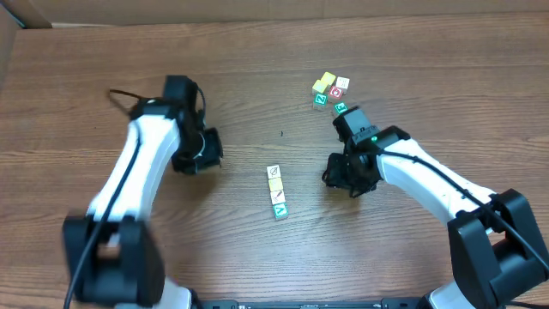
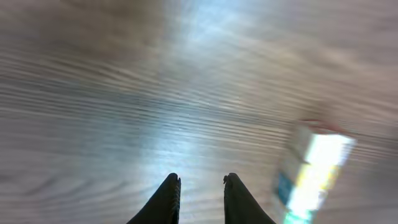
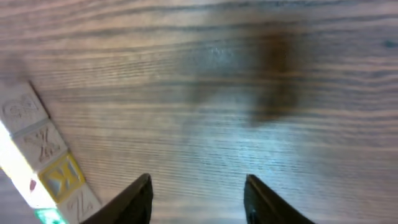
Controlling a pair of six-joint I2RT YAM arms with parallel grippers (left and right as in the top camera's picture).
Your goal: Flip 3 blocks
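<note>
A short row of blocks (image 1: pixel 276 190) lies mid-table, with white, cream-yellow and green faces. In the left wrist view the row of blocks (image 2: pixel 314 174) is a bright blur to the right of my fingers. In the right wrist view the blocks (image 3: pixel 43 163) lie at the lower left, their letter marks visible. My left gripper (image 1: pixel 210 151) hovers left of the row, its jaws (image 2: pixel 202 182) a little apart over bare wood. To the right of the row, my right gripper (image 1: pixel 334 172) stands wider open (image 3: pixel 198 183) with nothing between its fingers.
A loose cluster of small cubes (image 1: pixel 324 84) sits at the back right, with a red-faced cube (image 1: pixel 336 92) and green ones among them, just behind the right arm. The brown wood-grain table (image 1: pixel 257 103) runs to a cardboard edge along the back.
</note>
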